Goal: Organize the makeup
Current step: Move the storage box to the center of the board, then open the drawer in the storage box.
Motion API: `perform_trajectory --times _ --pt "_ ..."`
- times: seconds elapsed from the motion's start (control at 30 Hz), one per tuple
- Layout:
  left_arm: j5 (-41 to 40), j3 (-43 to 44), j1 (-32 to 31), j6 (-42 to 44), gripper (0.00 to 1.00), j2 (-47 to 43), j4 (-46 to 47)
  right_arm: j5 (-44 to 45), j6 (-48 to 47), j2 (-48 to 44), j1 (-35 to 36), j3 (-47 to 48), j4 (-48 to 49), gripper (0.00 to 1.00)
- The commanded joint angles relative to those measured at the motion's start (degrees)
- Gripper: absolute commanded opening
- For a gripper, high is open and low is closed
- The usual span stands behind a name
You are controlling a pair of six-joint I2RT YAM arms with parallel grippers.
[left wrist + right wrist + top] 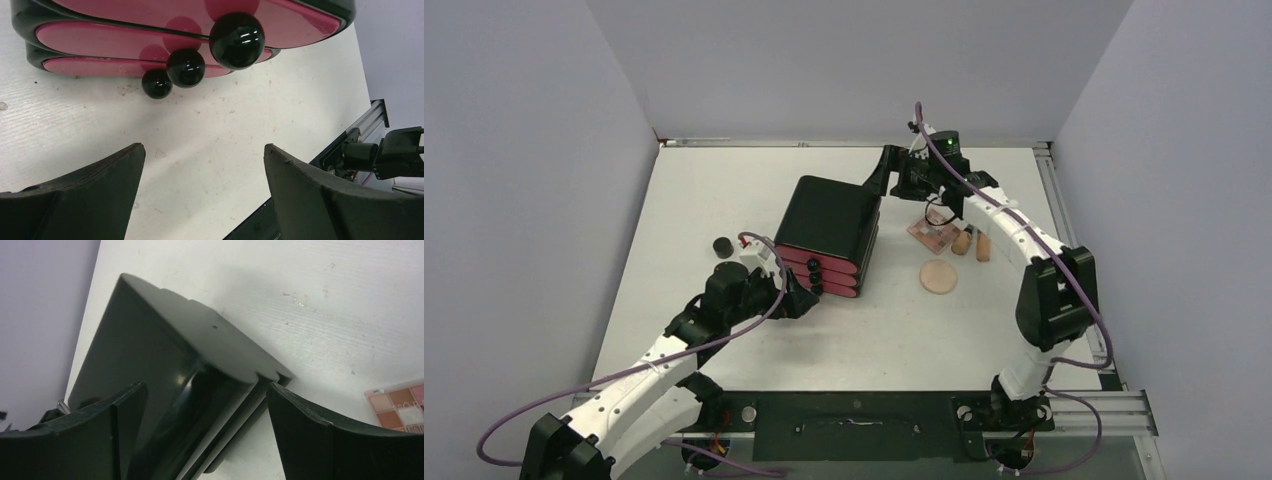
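Bench (724,180), read left to right.

The small black round jar (722,245) stands alone on the left part. It is just beside the left arm's wrist, behind the pincer, and untouched.

Left pincer (809,298): the fingers (95,195) are spread wide, and we see only bare bench between them. It faces the pink drawers (125,37) of the black cabinet (829,225) at mid-bench. Three black knobs (185,67) sit just ahead of the tips, apart from them.

Right pincer (882,172): it is at the cabinet's far right corner with its fingers (320,440) also wide apart. The cabinet's rear corner shows in the gap ahead of them. We cannot tell whether either finger touches it.

The eyeshadow palette (934,233) lies flat to the right of the cabinet, under the right forearm. It is near that pincer but apart from it, and the wrist view catches only its corner at the right edge.

The peach disc (939,275) lies on the near side of the palette, apart from it. The two tan tubes (982,247) lie side by side just right of the palette. All three are well behind the right pincer's tips.
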Motion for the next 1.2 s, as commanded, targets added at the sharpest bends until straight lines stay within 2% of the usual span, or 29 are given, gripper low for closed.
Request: perform_trajectory --times 0.0,0.2,0.37,0.47,0.6,0.87,1.0,1.17 --pt "0.2 -0.6 0.2 0.2 0.85 0.3 8.6 5.2 -0.1 -11.1 4.9 -3.9 6.1 0.85" --pt "0.8 -2.4 0.2 -1.1 0.82 3.6 18.5 12.1 2.2 -18.4 13.9 -10.4 8.6 0.85" --pt "2.2 -1.3 0.2 0.0 0.77 8.4 22.2 13.8 1.5 -18.1 18.7 -9.0 8.0 0.82" --pt "0.1 -0.5 0.2 0.9 0.73 10.2 20.8 15.8 0.0 -16.0 20.0 -5.9 3.6 0.79" --pt "-1.1 -1.7 0.2 1.8 0.67 11.6 23.8 17.5 -1.9 -13.2 21.6 -3.0 -0.2 0.76" --pt "-0.9 0.9 0.1 2.7 0.49 16.4 23.6 18.7 -2.3 -9.3 23.1 -0.7 -2.4 0.76" --pt "-3.4 -0.3 0.2 2.5 0.47 17.0 25.2 18.7 -2.5 -7.7 23.7 0.0 -3.1 0.76" --pt "-5.9 -0.8 0.0 0.1 0.47 17.5 31.7 20.2 -2.3 -6.2 24.2 0.3 -3.0 0.75"
